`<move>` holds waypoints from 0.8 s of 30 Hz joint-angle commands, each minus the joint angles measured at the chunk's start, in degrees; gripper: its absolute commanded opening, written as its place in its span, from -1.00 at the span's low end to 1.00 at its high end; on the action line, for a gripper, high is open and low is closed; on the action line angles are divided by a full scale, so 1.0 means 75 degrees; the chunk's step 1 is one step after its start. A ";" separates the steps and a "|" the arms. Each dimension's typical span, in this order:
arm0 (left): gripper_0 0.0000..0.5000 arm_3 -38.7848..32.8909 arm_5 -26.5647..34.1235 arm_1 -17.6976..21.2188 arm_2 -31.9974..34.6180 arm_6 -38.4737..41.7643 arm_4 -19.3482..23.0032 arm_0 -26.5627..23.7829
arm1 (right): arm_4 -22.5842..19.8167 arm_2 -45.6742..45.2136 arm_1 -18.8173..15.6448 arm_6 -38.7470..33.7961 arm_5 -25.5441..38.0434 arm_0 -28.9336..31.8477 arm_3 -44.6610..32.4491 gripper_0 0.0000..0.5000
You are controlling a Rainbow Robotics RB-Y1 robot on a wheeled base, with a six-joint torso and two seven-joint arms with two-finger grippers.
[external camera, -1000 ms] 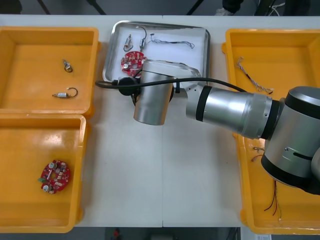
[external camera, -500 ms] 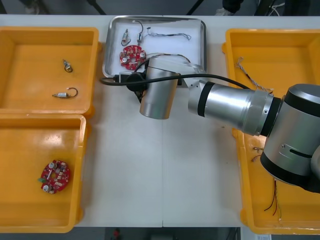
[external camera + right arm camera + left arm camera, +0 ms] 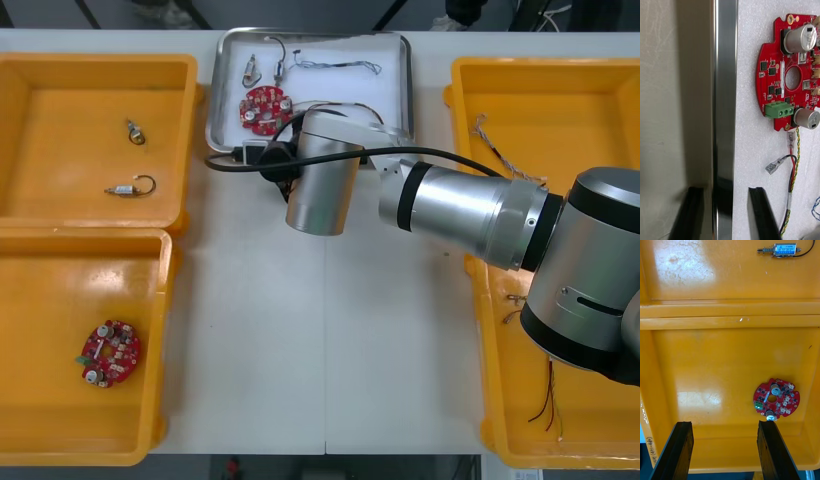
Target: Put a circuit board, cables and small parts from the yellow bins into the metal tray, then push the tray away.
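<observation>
Bright overhead light w/ glare on yellow bin (image 3: 688, 262), dark shadow by metal tray (image 3: 724, 93) rim.

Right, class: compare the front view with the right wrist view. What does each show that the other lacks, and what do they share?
Front view alone: the yellow bins, with a spare circuit board and small metal parts in the left ones. Right wrist view alone: the right gripper, open, one finger on either side of the rim of the metal tray. Both: the metal tray and the red circuit board lying in it.
</observation>
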 commanded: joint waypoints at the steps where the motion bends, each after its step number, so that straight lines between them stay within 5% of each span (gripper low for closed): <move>1: 1.00 -0.0200 0.0047 0.0053 0.0005 -0.0203 -0.0075 0.0166 | 0.0105 -0.0303 0.0082 0.0138 0.0461 -0.0240 -0.0190 1.00; 5: 1.00 -0.0200 0.0047 0.0053 0.0005 -0.0203 -0.0075 0.0166 | 0.0070 -0.0479 -0.0012 0.0127 0.1117 -0.0228 -0.0682 1.00; 13: 1.00 -0.0200 0.0047 0.0053 0.0005 -0.0203 -0.0075 0.0166 | -0.0856 -0.1322 -0.0399 0.0115 0.2980 -0.0099 -0.2511 1.00; 24: 1.00 -0.0200 0.0047 0.0053 0.0005 -0.0203 -0.0075 0.0166 | -0.0856 -0.2764 -0.0645 -0.0073 0.5781 0.0861 -0.5077 1.00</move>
